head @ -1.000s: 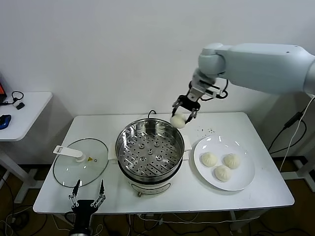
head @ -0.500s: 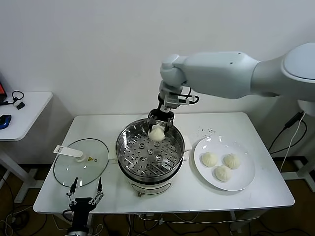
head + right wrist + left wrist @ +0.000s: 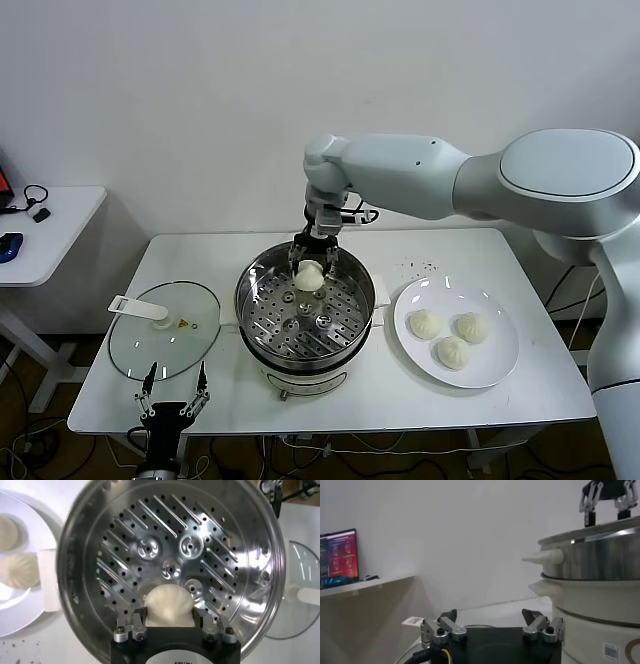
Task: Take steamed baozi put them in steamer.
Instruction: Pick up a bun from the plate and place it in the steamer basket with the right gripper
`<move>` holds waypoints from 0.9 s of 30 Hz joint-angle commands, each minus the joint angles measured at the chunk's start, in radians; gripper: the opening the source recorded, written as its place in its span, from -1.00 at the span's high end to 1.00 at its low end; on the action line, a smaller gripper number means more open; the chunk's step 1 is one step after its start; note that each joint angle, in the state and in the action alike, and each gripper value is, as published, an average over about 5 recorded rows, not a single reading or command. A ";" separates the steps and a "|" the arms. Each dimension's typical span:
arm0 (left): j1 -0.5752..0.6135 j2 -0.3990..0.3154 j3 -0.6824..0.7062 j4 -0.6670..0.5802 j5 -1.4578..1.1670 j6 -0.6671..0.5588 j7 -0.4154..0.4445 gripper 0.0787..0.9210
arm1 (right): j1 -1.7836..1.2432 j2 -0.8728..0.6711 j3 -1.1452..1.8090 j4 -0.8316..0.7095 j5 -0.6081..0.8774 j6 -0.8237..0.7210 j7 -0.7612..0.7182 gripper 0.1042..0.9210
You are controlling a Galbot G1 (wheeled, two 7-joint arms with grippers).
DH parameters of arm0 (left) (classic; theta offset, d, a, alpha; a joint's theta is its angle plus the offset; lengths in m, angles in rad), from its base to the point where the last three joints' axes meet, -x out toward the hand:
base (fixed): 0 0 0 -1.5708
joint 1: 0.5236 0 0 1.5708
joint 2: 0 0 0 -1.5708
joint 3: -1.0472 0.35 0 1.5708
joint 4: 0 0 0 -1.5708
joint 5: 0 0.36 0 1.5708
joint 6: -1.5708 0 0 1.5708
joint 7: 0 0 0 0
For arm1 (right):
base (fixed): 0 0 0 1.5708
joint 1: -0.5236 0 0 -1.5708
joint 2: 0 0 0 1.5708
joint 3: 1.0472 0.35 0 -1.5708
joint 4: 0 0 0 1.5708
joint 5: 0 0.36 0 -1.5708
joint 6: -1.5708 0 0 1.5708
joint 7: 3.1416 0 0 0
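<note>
Right gripper (image 3: 311,262) holds baozi (image 3: 309,277) over steamer (image 3: 262,281); three on plate (image 3: 495,372)

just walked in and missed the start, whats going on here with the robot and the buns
The robot is moving steamed baozi from a white plate into the steamer. Its right gripper holds one baozi between its fingers, over the far part of the perforated tray, which has no bun lying on it yet. Three more baozi wait on the plate. The left gripper is parked open at the table's near edge, by the glass lid.
</note>
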 commanded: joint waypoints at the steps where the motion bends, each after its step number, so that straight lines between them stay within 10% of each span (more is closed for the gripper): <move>1: 0.000 0.002 0.000 0.001 0.000 0.000 0.000 -0.77 | -0.052 0.029 0.027 -0.084 -0.061 0.049 0.013 -0.26; 16: 0.001 0.001 -0.004 0.003 0.001 -0.006 -0.002 -0.77 | -0.083 0.055 0.030 -0.104 -0.045 0.049 0.032 -0.56; 27: 0.013 0.001 -0.008 -0.010 0.002 -0.005 -0.002 -0.77 | 0.157 -0.042 -0.155 0.054 0.271 0.047 -0.004 -0.76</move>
